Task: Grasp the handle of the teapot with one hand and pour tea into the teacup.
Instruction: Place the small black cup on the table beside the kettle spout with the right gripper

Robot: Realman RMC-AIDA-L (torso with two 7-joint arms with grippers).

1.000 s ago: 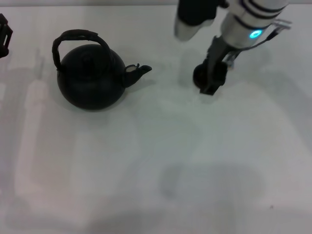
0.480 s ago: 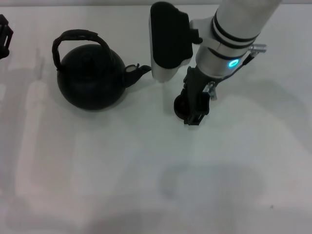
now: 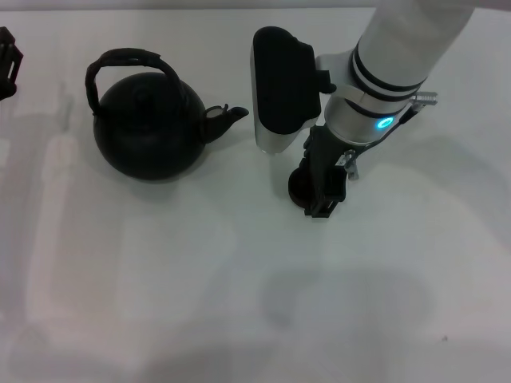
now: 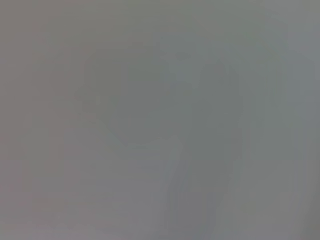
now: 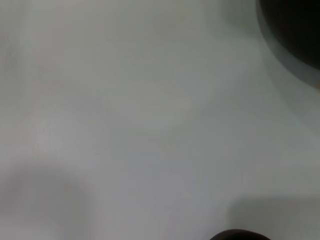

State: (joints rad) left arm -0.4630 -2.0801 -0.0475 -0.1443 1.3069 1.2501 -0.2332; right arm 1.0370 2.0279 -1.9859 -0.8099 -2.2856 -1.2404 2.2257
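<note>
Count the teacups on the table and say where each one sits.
1. The teacup is at the right gripper, to the right of the teapot and just beyond its spout; the arm hides part of it. None other shows.

Item: desk (image 3: 200, 303), one. Plain white top, smooth and unmarked, filling most of my field of view, its far edge showing along the top. Soft grey shadows lie across it near me and along my left.

Black teapot (image 3: 146, 126), blk teacup (image 3: 301, 186); white table (image 3: 239, 303); right arm (image 3: 391, 56) white w/ black bands.
</note>
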